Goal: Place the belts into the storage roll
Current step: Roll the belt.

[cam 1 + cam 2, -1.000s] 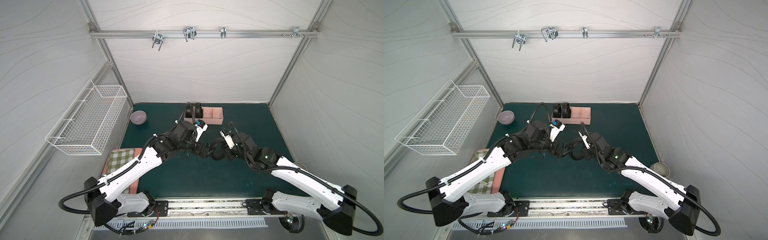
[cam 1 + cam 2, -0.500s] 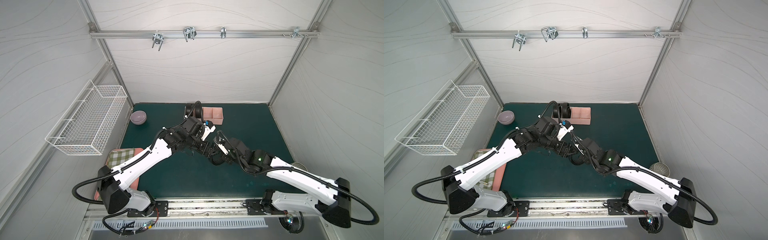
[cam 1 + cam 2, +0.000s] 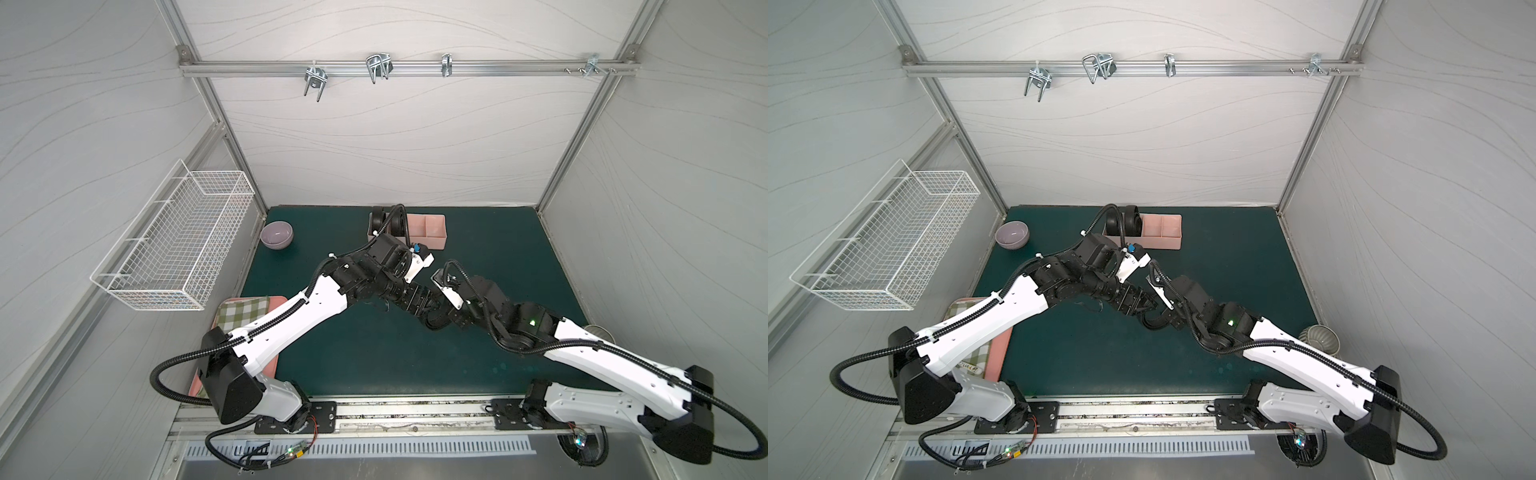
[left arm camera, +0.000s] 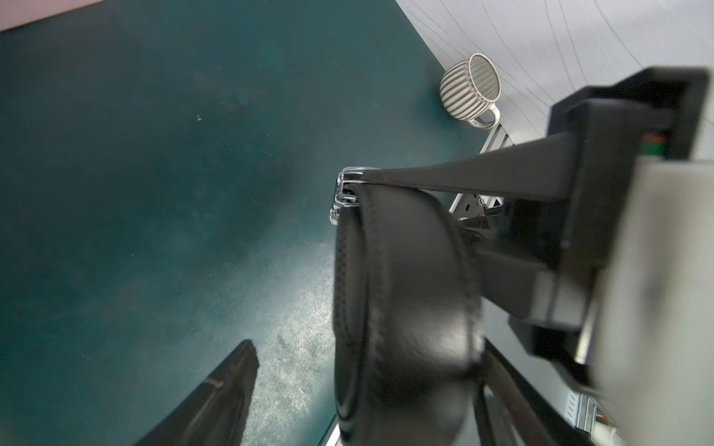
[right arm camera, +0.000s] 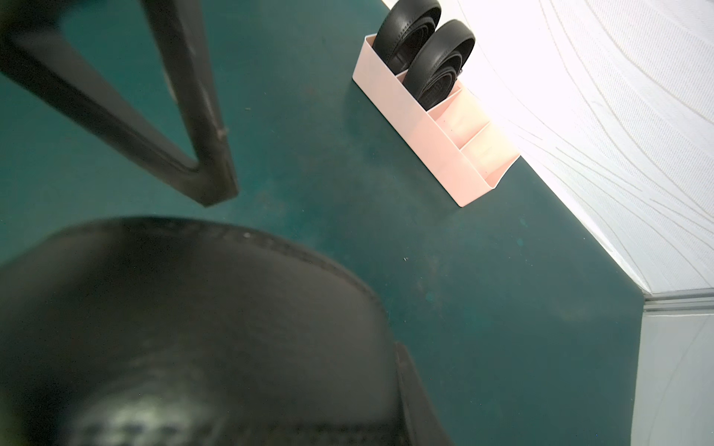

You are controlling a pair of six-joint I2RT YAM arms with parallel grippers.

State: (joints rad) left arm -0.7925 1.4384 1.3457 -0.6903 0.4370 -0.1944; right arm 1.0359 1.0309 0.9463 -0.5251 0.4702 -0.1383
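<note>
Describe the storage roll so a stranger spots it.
On the green mat, look along the rear wall. The storage roll is the pale-pink divided box there; unlike the flat pink tray with checked cloth, it holds two upright black belt coils.

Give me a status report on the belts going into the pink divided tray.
Done: two coiled belts stand in neighbouring end compartments of the storage roll. In hand: the right gripper pinches the third belt, with the left gripper open around it. Left: carrying that coil to one of the two empty compartments.
</note>
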